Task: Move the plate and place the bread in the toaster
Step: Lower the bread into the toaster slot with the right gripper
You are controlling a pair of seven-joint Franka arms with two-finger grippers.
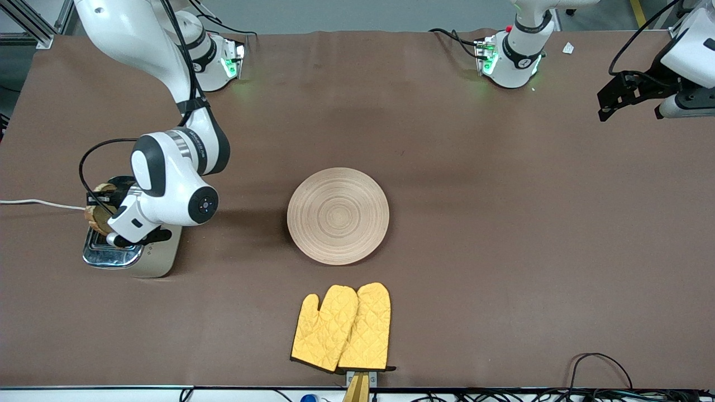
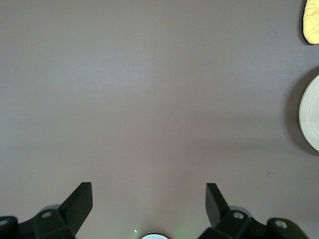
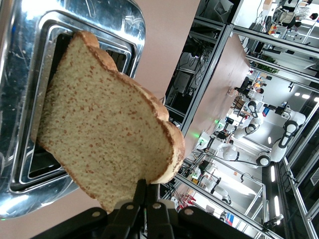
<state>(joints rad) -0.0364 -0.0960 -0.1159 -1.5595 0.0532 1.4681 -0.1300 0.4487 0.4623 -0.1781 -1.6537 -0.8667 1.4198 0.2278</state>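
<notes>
1. The right gripper (image 3: 142,199) has its fingers pressed together on the edge of the squarish slice of brown wholegrain bread (image 3: 107,142), pinching it by the crust. It hangs over the cream-beige boxy toaster with the shiny chrome top (image 1: 129,254), at the right arm's end of the table.
2. In the right wrist view the slice's lower edge runs roughly along the slot's long line, at the opening.
3. To do this step well, I would keep the slice parallel to the slot, centre it, then lower it straight and let go only once the bottom edge is inside.
4. The round, light beige wooden plate with ring grooves (image 1: 338,216) lies mid-table, well apart from the toaster; a pair of yellow quilted oven mitts (image 1: 342,328) lies nearer the front camera.
5. The left gripper (image 2: 148,206) waits, fingers spread wide, over bare brown table (image 2: 149,89) at the left arm's end.
</notes>
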